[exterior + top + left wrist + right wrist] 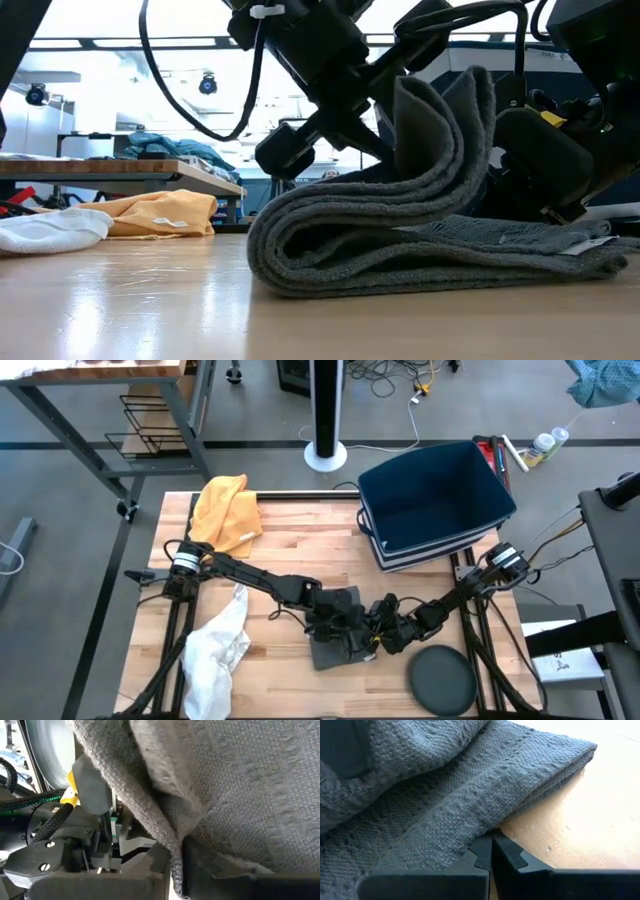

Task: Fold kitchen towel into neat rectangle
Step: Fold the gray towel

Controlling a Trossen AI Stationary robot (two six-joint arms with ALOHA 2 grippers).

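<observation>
- Left hand (352,628) over grey woven towel (335,645) at bench (300,530) front-centre; a raised fold sits at its fingers, grip can't tell.
- Right hand (492,851) fingers together, tips at towel edge, low on wood.
- Towel folded in layers, flat on bench.
- White cloth (215,650) front-left, yellow cloth (228,512) back-left.
- Dark blue bin (435,495) back-right; black round disc (440,678) front-right.
</observation>
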